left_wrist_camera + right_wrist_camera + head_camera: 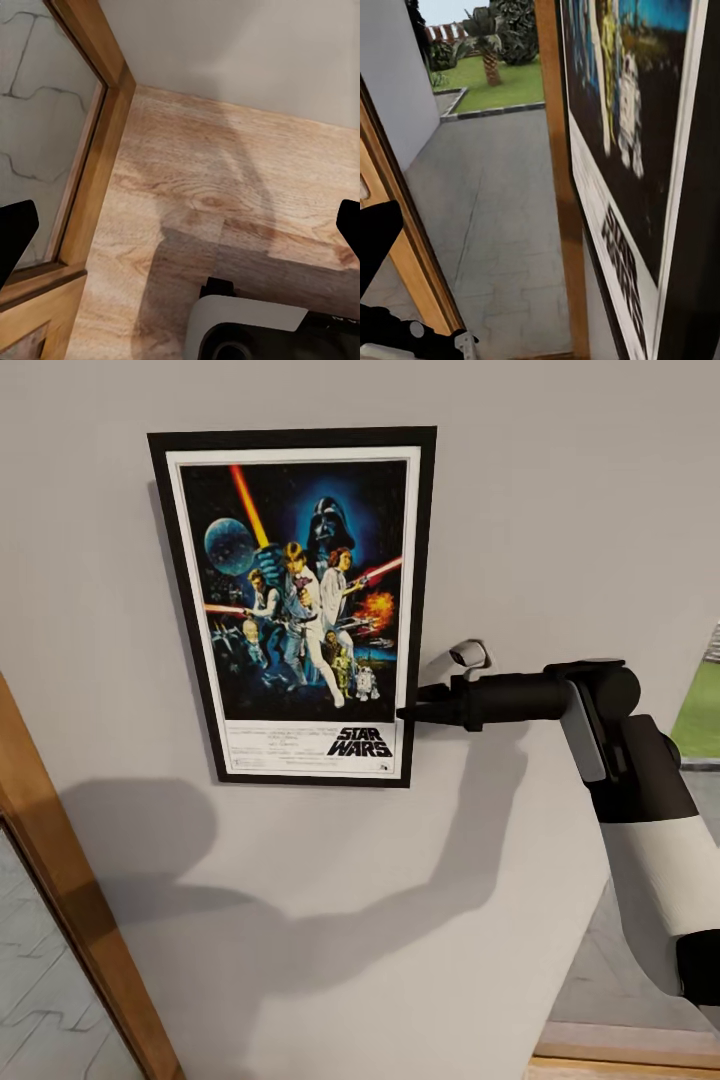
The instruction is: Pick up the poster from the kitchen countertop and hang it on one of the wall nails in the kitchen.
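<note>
A: Poster (300, 600) status?

B: Flat against the pale grey wall (560, 490), upright, tilted slightly. Black frame, white border, "STAR WARS" title at the bottom right. It casts a thin shadow along its left edge.

A: Right gripper (408, 712)?

B: At the poster's right edge, low down, level with the title strip. The arm reaches in from the right, roughly horizontal. The tips meet the frame, but I can't tell whether the fingers are clamped on it or just touching; the head view hides the gap.

A: Right wrist cam?

B: Poster (637, 142) seen edge-on, very close. Beyond it: a wooden door frame (556, 172), grey paving (495, 225), a lawn and a palm far off.

A: Left gripper (180, 225)?

B: Fingers spread wide, holding nothing, 1 dark fingertip (13, 236) at each side of the left wrist view. It hangs over the wooden floor (225, 172), near the wooden door frame (97, 127) and the wall base.
</note>
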{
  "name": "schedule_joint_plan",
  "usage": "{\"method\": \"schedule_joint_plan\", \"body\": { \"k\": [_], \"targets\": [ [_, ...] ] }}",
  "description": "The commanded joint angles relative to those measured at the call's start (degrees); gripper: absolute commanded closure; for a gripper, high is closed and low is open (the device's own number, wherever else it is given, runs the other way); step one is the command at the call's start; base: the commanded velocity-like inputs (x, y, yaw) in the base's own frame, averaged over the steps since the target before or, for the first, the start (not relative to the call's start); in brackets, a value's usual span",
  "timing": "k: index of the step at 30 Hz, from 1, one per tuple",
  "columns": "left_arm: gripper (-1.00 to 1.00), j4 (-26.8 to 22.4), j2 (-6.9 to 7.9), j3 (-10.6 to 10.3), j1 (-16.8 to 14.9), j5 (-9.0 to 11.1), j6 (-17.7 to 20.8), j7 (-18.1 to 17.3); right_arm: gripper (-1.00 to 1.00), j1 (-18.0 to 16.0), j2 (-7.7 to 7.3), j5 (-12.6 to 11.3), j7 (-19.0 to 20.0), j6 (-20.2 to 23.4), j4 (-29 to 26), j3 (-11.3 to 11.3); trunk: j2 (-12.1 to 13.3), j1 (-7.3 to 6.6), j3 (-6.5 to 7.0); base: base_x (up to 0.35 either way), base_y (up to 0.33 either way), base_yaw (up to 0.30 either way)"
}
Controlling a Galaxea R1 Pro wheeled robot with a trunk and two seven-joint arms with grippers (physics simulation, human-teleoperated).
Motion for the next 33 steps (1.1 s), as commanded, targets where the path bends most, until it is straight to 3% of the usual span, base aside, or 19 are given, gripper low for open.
{"method": "schedule_joint_plan", "body": {
  "k": [1, 11, 18, 19, 21, 23, 26, 33],
  "targets": [
    [-1.0, -0.1, -0.01, 0.0, 0.0, 0.0, 0.0, 0.0, -1.0, 0.0, -0.03, 1.4, -3.5, -0.8, 0.1, 0.1, 0.0, 0.04, -0.02, -0.109, 0.0, 0.0],
    [-1.0, -0.1, -0.01, 0.0, 0.0, 0.0, -0.1, 0.0, -1.0, 0.3, -0.03, 1.2, -3.1, -1.1, -1.5, 0.2, 0.0, 0.04, -0.02, -0.277, 0.0, 0.0],
    [-1.0, -0.1, -0.01, 0.0, 0.0, 0.0, 0.0, 0.0, -1.0, 4.9, -0.05, 1.0, -0.5, -2.1, -6.4, 0.2, 0.0, 0.04, -0.02, -0.084, 0.0, 0.0],
    [-1.0, -0.1, -0.01, 0.0, 0.0, 0.0, 0.0, 0.0, -1.0, 8.3, -0.1, 1.0, 0.4, -4.8, -7.0, 0.2, 0.0, 0.04, -0.02, -0.017, 0.0, 0.0],
    [-1.0, -0.1, -0.01, 0.0, 0.0, 0.0, 0.0, 0.0, -1.0, 11.1, -0.14, 1.1, 0.8, -7.5, -7.2, 0.2, 0.0, 0.04, -0.02, -0.012, 0.0, 0.0],
    [-1.0, -0.1, -0.01, 0.0, 0.0, 0.0, 0.0, 0.0, -1.0, 17.5, -0.28, 1.1, 1.2, -12.3, -7.4, 0.2, 0.0, 0.04, -0.02, -0.006, 0.0, 0.0],
    [-1.0, -0.1, -0.01, 0.0, 0.0, 0.0, 0.0, 0.0, -1.0, 23.0, -0.39, 1.3, 1.3, -15.9, -7.4, 0.2, 0.0, 0.04, -0.02, -0.003, 0.0, 0.0],
    [-1.0, -0.1, -0.01, 0.0, 0.0, 0.0, -0.1, -0.1, -1.0, 42.2, -0.47, 1.7, 1.0, -31.2, -4.4, 0.2, 0.0, 0.04, -0.02, 0.0, 0.0, 0.0]
  ]
}}
